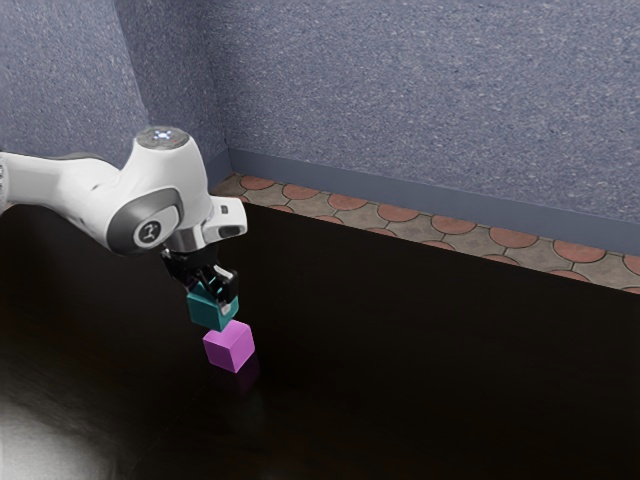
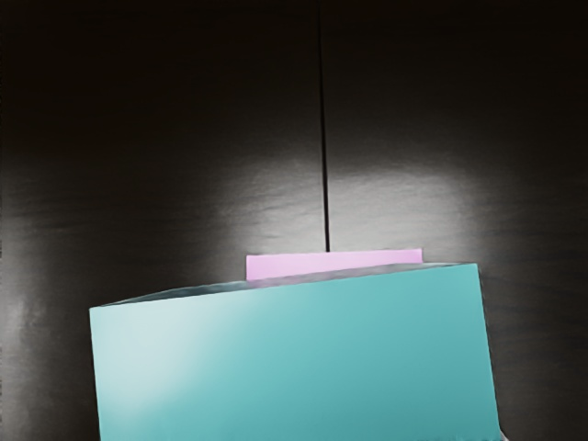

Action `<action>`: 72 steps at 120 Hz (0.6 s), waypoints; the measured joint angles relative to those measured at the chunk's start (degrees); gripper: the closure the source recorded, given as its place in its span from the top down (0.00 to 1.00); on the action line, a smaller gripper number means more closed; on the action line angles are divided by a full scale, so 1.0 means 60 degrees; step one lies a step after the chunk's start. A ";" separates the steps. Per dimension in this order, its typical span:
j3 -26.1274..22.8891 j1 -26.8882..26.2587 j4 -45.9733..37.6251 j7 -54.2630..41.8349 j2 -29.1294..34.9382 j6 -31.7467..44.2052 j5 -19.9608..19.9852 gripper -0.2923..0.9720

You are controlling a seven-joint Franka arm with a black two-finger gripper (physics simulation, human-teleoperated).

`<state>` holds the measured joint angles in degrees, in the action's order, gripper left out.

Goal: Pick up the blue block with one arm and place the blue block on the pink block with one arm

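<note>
Upper block [image 1: 207,312] hangs over, perhaps touching, the lower block [image 1: 229,346].

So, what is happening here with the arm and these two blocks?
The pincer is shut on the blue block, which looks teal here, and holds it just over the pink block on the dark table. In the wrist view, a strip of pink shows past the blue block's edge. I cannot tell whether the two blocks touch; the blue block is not yet released.
</note>
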<state>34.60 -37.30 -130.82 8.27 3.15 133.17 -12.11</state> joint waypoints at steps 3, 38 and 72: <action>0.0002 -0.0007 0.0000 -0.0003 0.0013 0.0000 -0.0001 0.48; 0.0034 0.0016 0.0001 -0.0020 0.0101 0.0021 0.0029 0.48; 0.0032 -0.0011 0.0001 -0.0021 0.0102 0.0068 0.0090 0.48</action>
<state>34.79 -37.37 -130.81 8.14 3.76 133.57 -11.57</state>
